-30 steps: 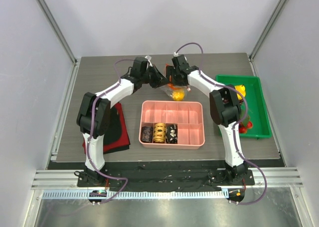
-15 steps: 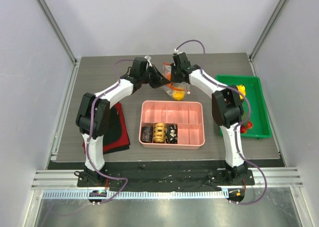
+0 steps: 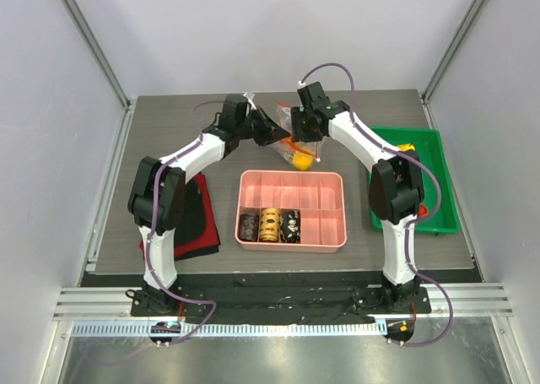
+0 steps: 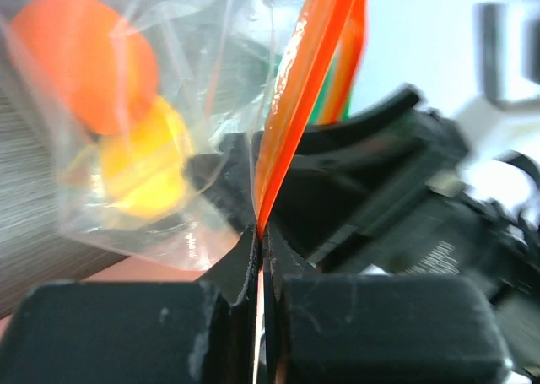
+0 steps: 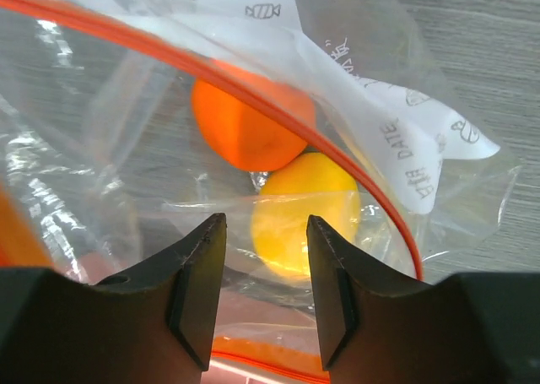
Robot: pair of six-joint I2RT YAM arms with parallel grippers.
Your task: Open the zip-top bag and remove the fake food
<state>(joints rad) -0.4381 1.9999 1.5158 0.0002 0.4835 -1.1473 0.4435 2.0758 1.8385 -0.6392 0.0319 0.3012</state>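
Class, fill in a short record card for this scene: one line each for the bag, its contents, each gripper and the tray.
Bag: clear crinkly zip-top bag with a red-orange strip, behind the tray
Contents: round orange plastic fruit and yellow plastic fruit, both inside
Left gripper: shut on the bag's strip
Right gripper: open, facing the fruit through the plastic
Tray: pink compartment tray, two dark patterned cylinders and a yellow one along its near side

Chinese characters and the word "DATE" legible, on the white label (image 5: 403,143) of the zip-top bag (image 5: 126,139).
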